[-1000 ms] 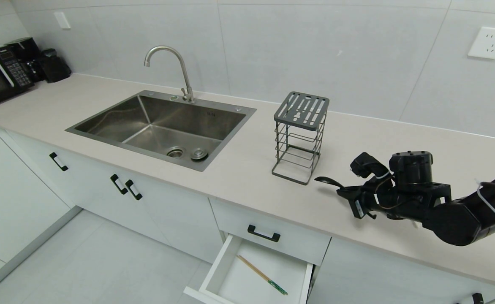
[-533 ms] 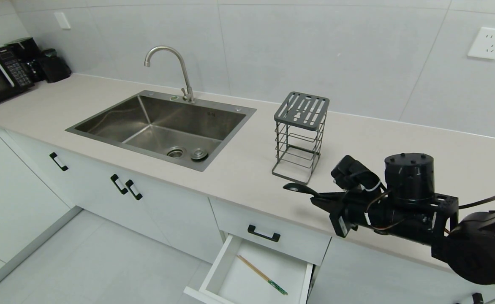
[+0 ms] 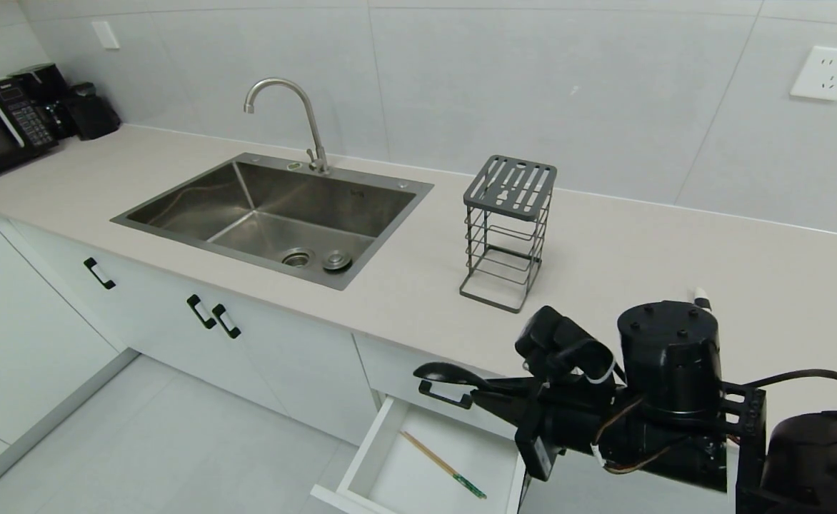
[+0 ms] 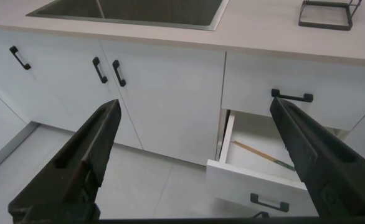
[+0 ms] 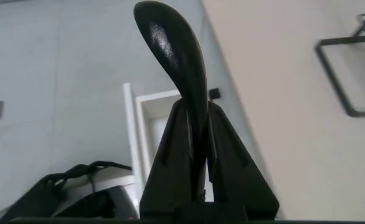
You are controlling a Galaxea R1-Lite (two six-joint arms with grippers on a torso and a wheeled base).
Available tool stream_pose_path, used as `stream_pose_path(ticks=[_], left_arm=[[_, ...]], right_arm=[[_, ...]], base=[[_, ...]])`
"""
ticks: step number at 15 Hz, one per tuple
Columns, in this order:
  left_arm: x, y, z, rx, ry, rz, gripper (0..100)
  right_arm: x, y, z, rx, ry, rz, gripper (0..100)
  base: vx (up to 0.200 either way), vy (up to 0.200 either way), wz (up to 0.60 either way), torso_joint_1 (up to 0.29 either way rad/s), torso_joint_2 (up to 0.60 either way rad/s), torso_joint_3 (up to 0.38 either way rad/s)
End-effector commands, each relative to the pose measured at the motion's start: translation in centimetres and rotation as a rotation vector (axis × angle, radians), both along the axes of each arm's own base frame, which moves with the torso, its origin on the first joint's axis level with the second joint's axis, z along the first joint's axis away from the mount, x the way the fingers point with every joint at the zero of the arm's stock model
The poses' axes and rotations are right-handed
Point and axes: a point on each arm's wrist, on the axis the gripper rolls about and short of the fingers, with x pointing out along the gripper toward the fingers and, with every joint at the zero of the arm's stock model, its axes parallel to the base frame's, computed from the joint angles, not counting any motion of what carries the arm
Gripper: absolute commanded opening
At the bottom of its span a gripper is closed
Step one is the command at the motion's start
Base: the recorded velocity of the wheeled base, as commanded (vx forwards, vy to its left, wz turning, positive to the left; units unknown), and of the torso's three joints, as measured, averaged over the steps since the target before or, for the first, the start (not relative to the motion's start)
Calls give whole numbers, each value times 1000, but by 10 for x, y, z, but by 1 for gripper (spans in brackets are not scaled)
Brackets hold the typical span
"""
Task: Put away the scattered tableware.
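My right gripper [image 3: 500,392] is shut on a black spoon [image 3: 447,373], held level in front of the counter edge and above the open white drawer [image 3: 390,464]. In the right wrist view the black spoon [image 5: 173,53] sticks out past the gripper [image 5: 198,124], with the drawer [image 5: 148,118] below it. A pair of wooden chopsticks with green tips [image 3: 443,465] lies in the drawer, and the chopsticks [image 4: 263,155] lie there in the left wrist view too. My left gripper [image 4: 195,155] is open, low in front of the cabinets, facing the drawer [image 4: 245,168].
A dark wire rack [image 3: 508,232] stands on the beige counter [image 3: 604,264] right of the steel sink [image 3: 276,214] and faucet [image 3: 297,118]. A closed drawer with a black handle [image 3: 445,394] sits above the open one. A microwave [image 3: 1,125] stands far left.
My right arm has carried the spoon from above the counter beside the rack, forward and up past the counter edge, to above the open drawer.
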Motion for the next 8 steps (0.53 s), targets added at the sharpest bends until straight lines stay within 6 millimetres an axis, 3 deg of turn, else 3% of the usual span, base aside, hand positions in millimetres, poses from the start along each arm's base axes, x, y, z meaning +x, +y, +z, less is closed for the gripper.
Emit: stream_pose_path(ticks=[1,5,8], left_arm=[[0,0,0,0,0,0,100],[0,0,0,0,0,0,100],[0,0,0,-2,0,0,100]], right_arm=[[-7,25,3,50,27,17,0],[-14,41,8,95,57,-15,0],[-8,51,24,126,-16,-2,0]], base=[[0,0,0,0,0,0],[0,0,0,0,0,0],[0,0,0,0,0,0]])
